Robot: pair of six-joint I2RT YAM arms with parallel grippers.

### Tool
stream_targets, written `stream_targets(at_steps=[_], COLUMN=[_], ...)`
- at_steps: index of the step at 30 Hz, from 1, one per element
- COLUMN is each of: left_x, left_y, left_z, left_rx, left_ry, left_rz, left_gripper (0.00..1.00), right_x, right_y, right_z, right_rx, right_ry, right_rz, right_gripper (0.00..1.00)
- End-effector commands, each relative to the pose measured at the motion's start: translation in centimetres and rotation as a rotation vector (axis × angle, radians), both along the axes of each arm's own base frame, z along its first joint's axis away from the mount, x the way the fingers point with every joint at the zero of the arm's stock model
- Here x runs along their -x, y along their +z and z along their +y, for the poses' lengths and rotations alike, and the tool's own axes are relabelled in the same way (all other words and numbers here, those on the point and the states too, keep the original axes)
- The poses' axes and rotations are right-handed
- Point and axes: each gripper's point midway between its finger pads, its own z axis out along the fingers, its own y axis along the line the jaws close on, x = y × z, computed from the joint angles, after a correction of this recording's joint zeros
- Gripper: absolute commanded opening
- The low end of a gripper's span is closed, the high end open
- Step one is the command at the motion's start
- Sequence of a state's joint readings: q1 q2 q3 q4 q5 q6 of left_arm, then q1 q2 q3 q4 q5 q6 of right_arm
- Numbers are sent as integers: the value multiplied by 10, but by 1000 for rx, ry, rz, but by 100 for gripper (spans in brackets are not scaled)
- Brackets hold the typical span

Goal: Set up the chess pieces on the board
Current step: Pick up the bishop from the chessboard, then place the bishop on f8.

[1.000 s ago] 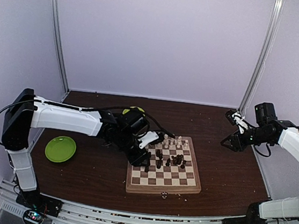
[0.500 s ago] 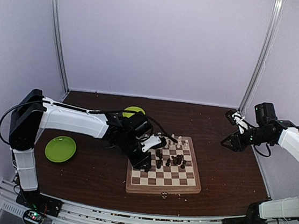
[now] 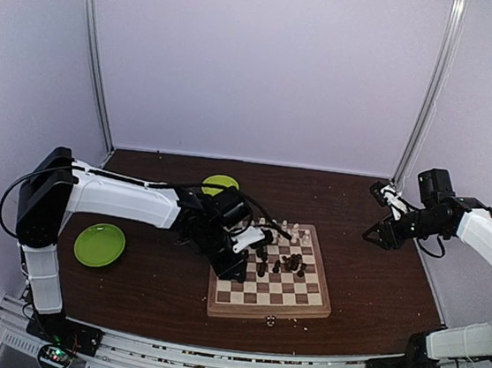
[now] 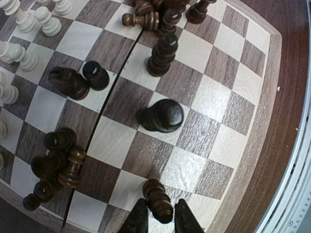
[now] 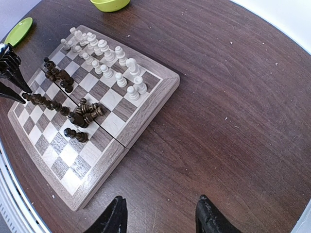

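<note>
- Though snug either side of dark pawn [image 4: 157, 205] between left gripper [image 4: 160, 216] tips, cannot tell if actually clamped.
- Stands on board [image 4: 262, 131] edge square; big dark piece [image 4: 163, 115] just ahead of tips.
- If pinched off-centre, could squirt out into dark cluster [image 4: 58, 162] alongside.
- Right gripper [image 5: 160, 216]: apart, empty, well off board.

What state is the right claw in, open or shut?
Open: the right gripper shows its fingers wide apart, nothing held between them.

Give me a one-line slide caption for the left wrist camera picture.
Left hand straddles a dark chess piece near the board edge; more dark pieces lie scattered beyond.
</note>
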State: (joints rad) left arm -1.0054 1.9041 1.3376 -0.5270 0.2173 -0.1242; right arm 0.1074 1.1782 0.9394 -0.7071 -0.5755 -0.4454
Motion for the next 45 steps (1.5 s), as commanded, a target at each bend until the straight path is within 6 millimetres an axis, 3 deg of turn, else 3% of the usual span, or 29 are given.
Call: stream_targets(at_steps=[1, 11, 16, 22, 45], left_x=[-2, 4, 29, 47, 43], left_y=[2, 10, 24, 24, 12], left_z=[-10, -14, -27, -30, -36], left_rx=[2, 11, 54, 53, 5], left_ry=[-19, -34, -129, -181, -155], left_rz=[-5, -9, -2, 23, -10], left_gripper=[18, 12, 11, 9, 18], right_x=[1, 1, 2, 2, 6], right_y=[-2, -4, -4, -4, -4], right_z=[0, 0, 0, 0, 1], right_rx=[19, 28, 30, 31, 28], right_ry=[9, 9, 13, 15, 23], right_rz=[4, 8, 7, 10, 13], right_gripper=[48, 48, 48, 48, 48])
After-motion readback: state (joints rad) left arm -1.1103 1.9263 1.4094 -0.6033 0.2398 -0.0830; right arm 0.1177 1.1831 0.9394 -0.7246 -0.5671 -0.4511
